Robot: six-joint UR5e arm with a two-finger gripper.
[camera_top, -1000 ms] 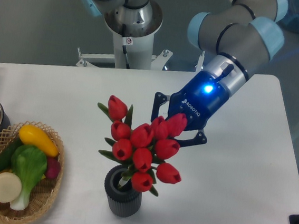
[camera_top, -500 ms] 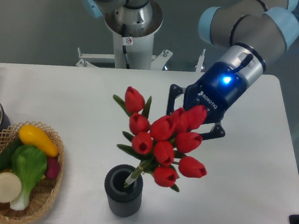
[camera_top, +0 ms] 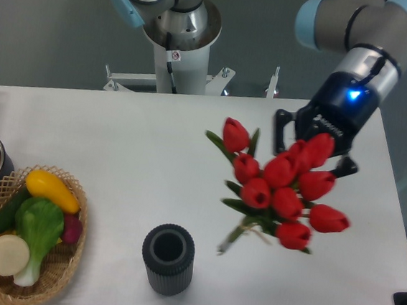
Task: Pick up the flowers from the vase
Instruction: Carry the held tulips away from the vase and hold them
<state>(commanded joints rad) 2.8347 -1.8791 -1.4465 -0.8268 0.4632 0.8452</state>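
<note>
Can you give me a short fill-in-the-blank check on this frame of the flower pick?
1. The flowers are held by the gripper and their stems are ____ of the vase.
2. The vase stands upright and is now ____.
3. The wicker basket of toy vegetables sits to the ____ of the vase in the picture.
4. The tulip buds are ____ in colour.

Missing words: out; empty; left; red

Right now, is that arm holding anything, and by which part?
Yes: the flowers, gripped up among the red buds, not the stems; the fingers are hidden behind them.
</note>
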